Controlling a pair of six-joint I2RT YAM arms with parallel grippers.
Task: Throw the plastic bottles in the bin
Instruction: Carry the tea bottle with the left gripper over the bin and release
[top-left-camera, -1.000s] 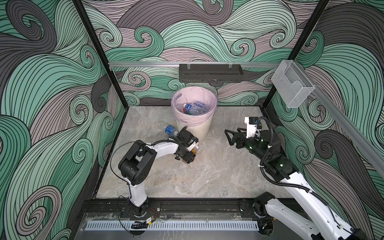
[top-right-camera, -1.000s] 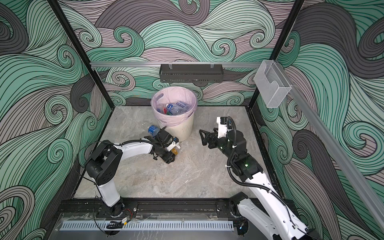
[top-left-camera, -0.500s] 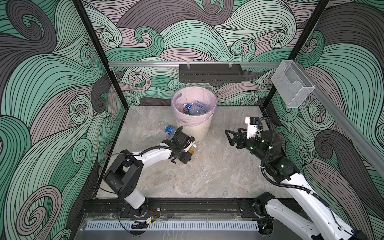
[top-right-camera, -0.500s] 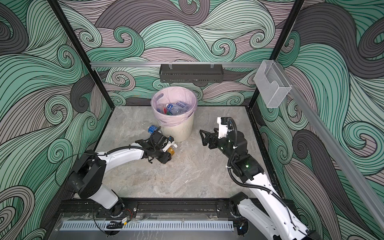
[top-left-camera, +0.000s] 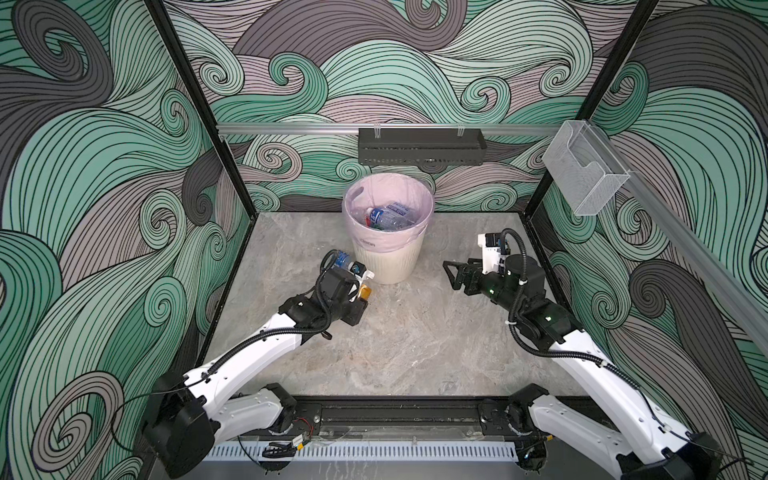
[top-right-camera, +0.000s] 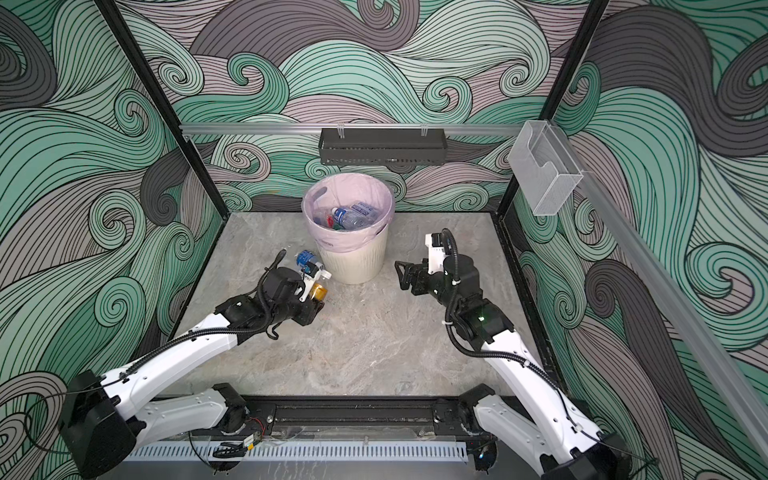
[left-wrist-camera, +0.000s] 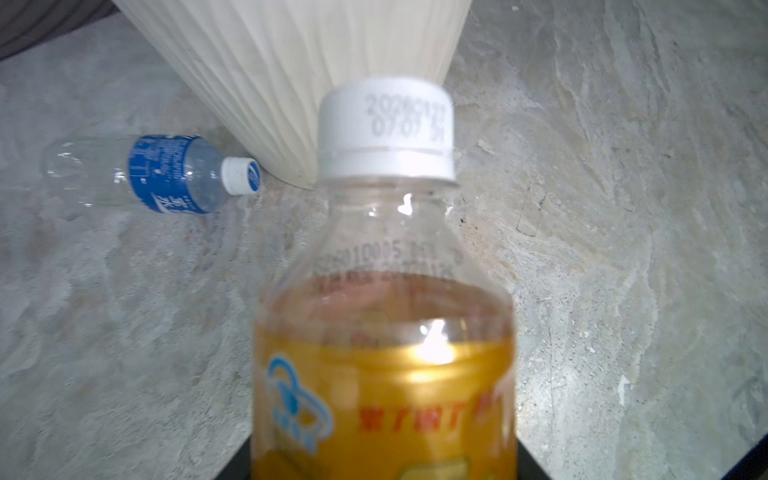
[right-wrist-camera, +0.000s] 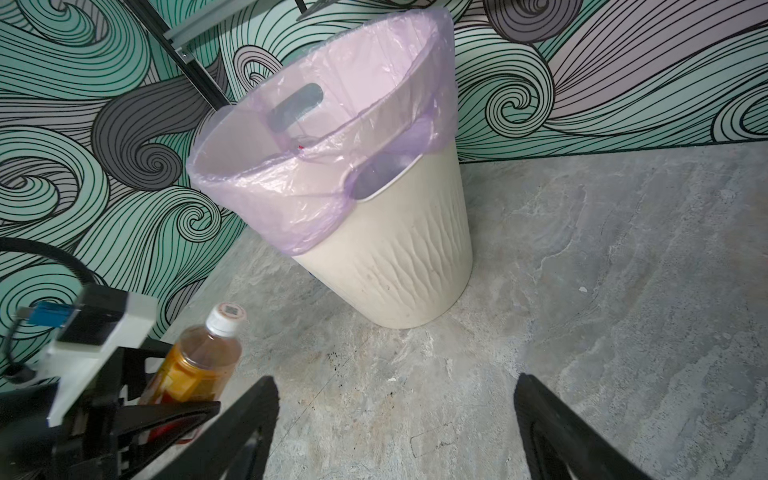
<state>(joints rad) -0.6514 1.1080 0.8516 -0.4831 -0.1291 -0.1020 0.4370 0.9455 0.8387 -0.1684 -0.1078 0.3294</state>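
My left gripper (top-left-camera: 360, 301) is shut on an amber bottle with a yellow label and white cap (left-wrist-camera: 384, 332), over the floor just in front of the bin's foot. The right wrist view shows that bottle (right-wrist-camera: 195, 361) tilted in the left fingers. The cream ribbed bin (top-left-camera: 388, 257) with its pink bag stands at the back centre, with several bottles (top-left-camera: 388, 216) inside. A clear bottle with a blue label (left-wrist-camera: 166, 172) lies on the floor against the bin's left side, also in both top views (top-right-camera: 307, 259). My right gripper (top-left-camera: 451, 276) hovers open and empty to the right of the bin (right-wrist-camera: 395, 257).
A clear wall box (top-left-camera: 584, 174) hangs on the right rail. A black shelf (top-left-camera: 422, 145) is mounted on the back wall above the bin. Patterned walls close in the marble floor (top-left-camera: 415, 340) on three sides.
The left jaws closed on the yellow-labelled bottle. The left arm rose and its gripper shifted slightly left. The right arm hardly moved.
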